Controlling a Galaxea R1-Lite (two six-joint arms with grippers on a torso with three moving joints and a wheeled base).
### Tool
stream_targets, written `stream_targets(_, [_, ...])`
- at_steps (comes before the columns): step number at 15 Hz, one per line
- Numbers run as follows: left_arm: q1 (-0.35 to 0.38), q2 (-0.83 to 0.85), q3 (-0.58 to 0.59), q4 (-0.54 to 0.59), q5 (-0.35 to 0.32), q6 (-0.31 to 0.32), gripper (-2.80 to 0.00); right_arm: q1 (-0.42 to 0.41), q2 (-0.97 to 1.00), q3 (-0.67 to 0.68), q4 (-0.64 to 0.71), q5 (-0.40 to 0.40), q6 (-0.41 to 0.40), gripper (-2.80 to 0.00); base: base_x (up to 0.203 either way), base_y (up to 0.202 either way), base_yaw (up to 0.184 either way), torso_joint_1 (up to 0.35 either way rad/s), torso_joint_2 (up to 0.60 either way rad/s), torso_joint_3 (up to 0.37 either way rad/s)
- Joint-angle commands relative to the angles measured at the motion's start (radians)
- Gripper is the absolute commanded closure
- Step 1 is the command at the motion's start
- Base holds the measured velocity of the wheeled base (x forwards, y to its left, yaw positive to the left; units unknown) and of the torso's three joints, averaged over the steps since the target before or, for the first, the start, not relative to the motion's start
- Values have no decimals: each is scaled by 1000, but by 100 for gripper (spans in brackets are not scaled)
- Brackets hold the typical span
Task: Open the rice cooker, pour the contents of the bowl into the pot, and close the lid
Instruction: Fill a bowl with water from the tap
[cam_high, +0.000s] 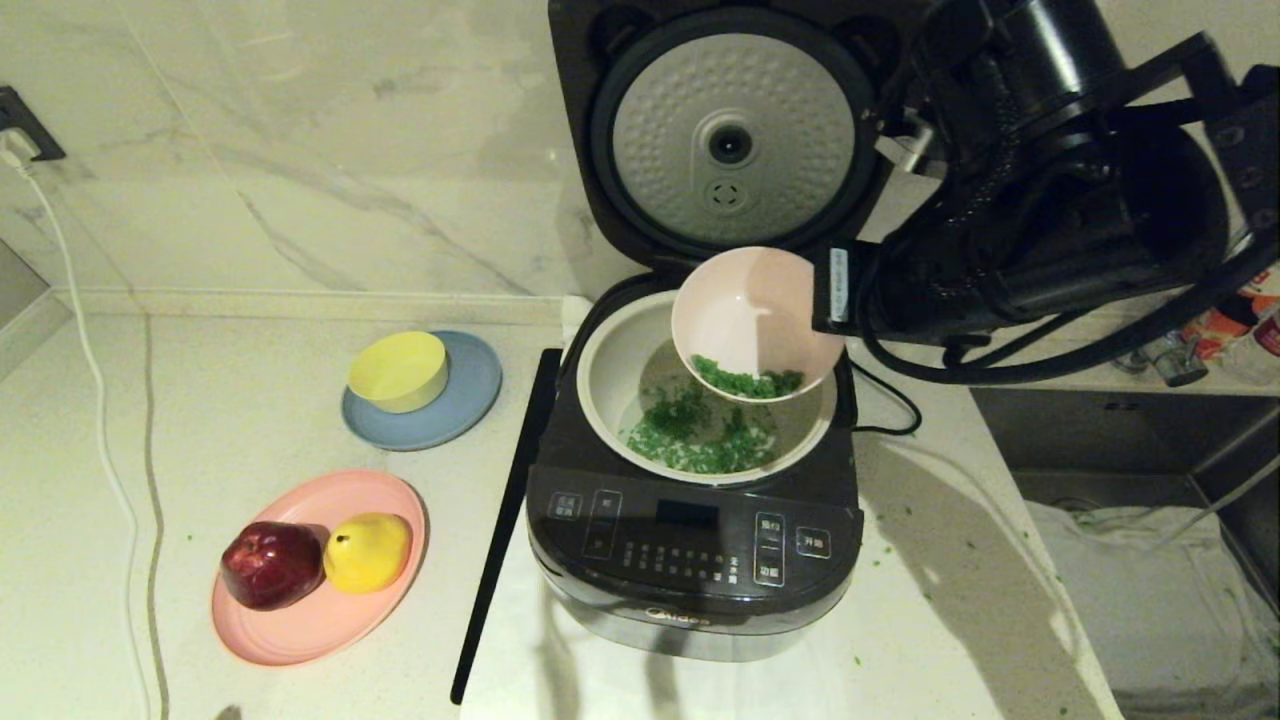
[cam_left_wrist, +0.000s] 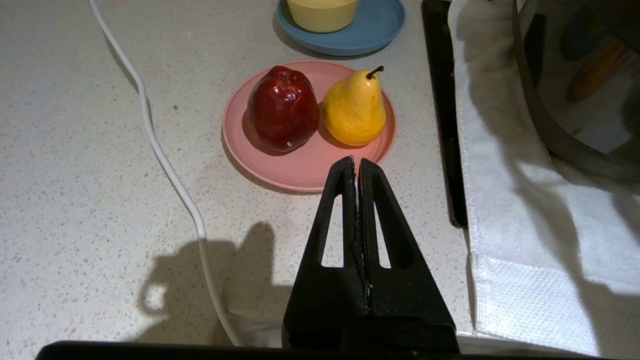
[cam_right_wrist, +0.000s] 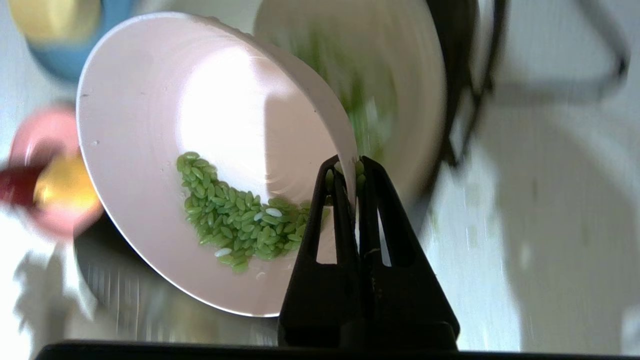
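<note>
Mid-pour, w/ my right gripper clamped on the rim of the bowl, holding it tilted over the pot inside the rice cooker. Risks as I judge them: grip is only a thin pinch on the rim, so more tilt or a jerk could let the bowl slip & drop into the pot; if the low edge drifts past the pot rim, grains land on the cooker deck or counter — a few green specks already lie on the counter right of the cooker. The lid stands open right behind the bowl, so lifting carelessly could knock it. Containers: the bowl holds a small clump of the contents at its low edge; most of the green is already in the pot bottom. Yellow bowl sits on a blue plate, looks empty. Pink plate carries a red apple & yellow pear. My left gripper is closed on nothing, parked near the pink plate.
</note>
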Motion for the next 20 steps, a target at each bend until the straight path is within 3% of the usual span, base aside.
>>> stream_targets(1, [0, 1, 9, 0, 1, -1, 0, -39, -80, 2, 115, 65, 35, 0, 0, 0, 0, 0, 0, 0])
stream_targets(4, [0, 1, 9, 0, 1, -1, 0, -119, -171, 33, 214, 172, 44, 0, 0, 0, 0, 0, 0, 0])
stream_targets(9, [0, 1, 9, -1, 1, 0, 0, -294, -316, 183, 253, 257, 42, 0, 0, 0, 0, 0, 0, 0])
stream_targets(12, [0, 1, 9, -1, 1, -1, 0, -451, -362, 282, 246, 310, 42, 0, 0, 0, 0, 0, 0, 0])
stream_targets(15, [0, 1, 9, -1, 0, -2, 0, -661, -377, 366, 227, 382, 36, 0, 0, 0, 0, 0, 0, 0])
stream_targets(20, [0, 1, 9, 0, 0, 0, 0, -971, -345, 598, -27, 438, 32, 0, 0, 0, 0, 0, 0, 0])
